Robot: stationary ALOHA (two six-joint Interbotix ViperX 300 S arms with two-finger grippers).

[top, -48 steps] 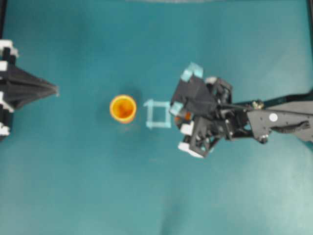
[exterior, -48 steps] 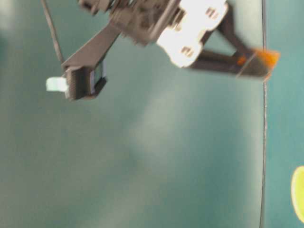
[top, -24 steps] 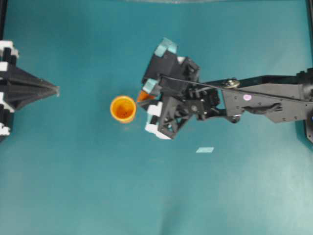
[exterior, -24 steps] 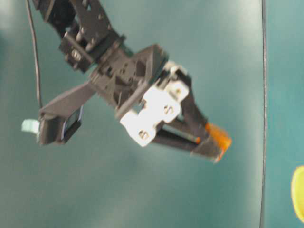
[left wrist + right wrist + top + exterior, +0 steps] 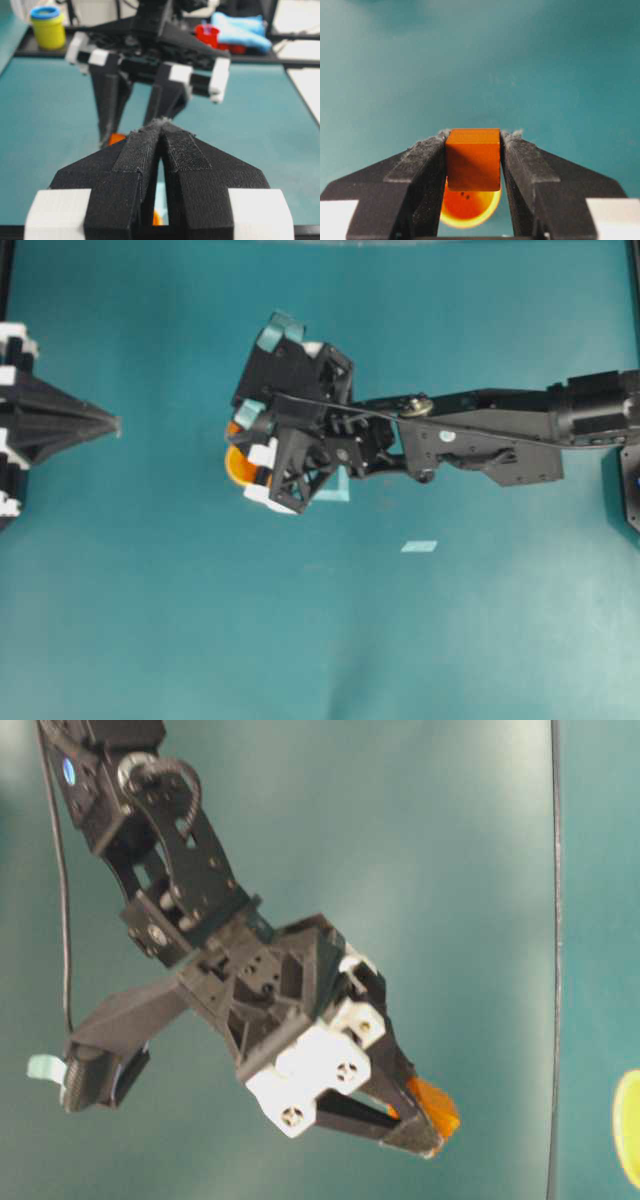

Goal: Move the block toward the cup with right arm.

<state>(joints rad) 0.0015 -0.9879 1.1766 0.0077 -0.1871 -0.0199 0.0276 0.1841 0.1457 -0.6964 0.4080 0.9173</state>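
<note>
Right gripper (image 5: 472,150) pinching the block (image 5: 473,159) between both padded fingers (image 5: 422,165), held in the air; directly over the cup (image 5: 470,207), whose orange inside shows just below the block; in the overhead view, mostly covering the cup, left of centre; left gripper (image 5: 161,131) pressed together at the far left edge, well apart

Teal table (image 5: 150,620), cup (image 5: 236,465), tape scrap (image 5: 419,546)
</note>
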